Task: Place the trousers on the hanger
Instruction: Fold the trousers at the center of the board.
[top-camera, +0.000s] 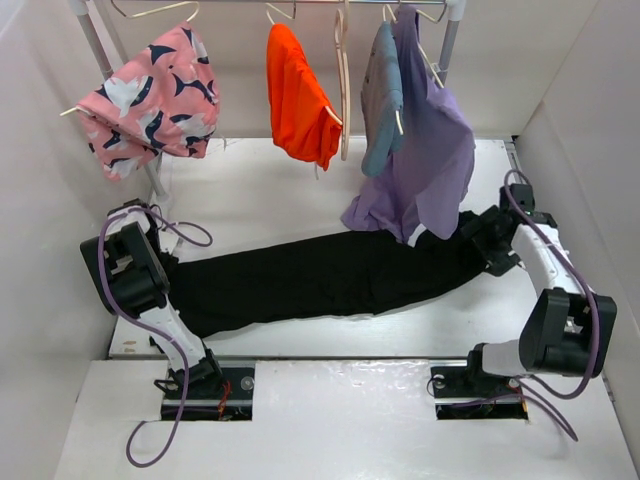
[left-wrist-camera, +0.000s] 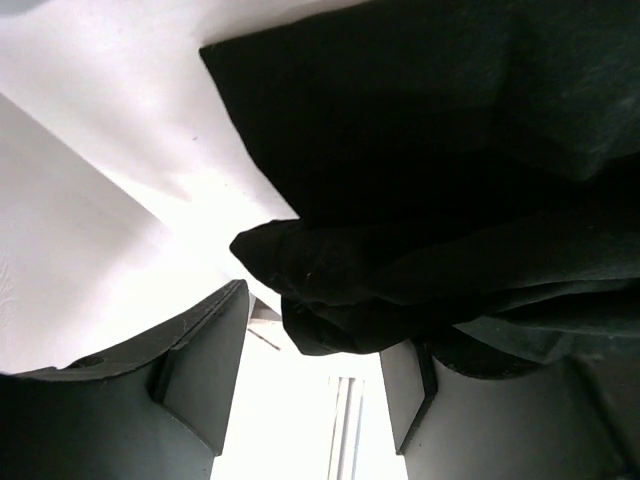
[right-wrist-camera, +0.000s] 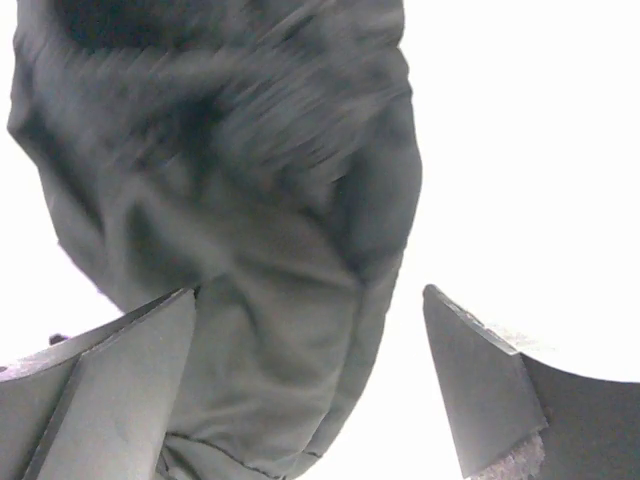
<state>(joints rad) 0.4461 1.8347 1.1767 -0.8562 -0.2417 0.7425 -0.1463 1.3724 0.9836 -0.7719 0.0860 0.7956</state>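
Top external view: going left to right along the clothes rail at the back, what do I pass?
pink patterned garment → orange garment → bare beige hanger → grey garment → purple garment

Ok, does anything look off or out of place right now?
Yes. The purple shirt hangs low, its hem seemingly resting on the right end of the trousers, where it could snag. The pink garment hangs bunched and crooked.
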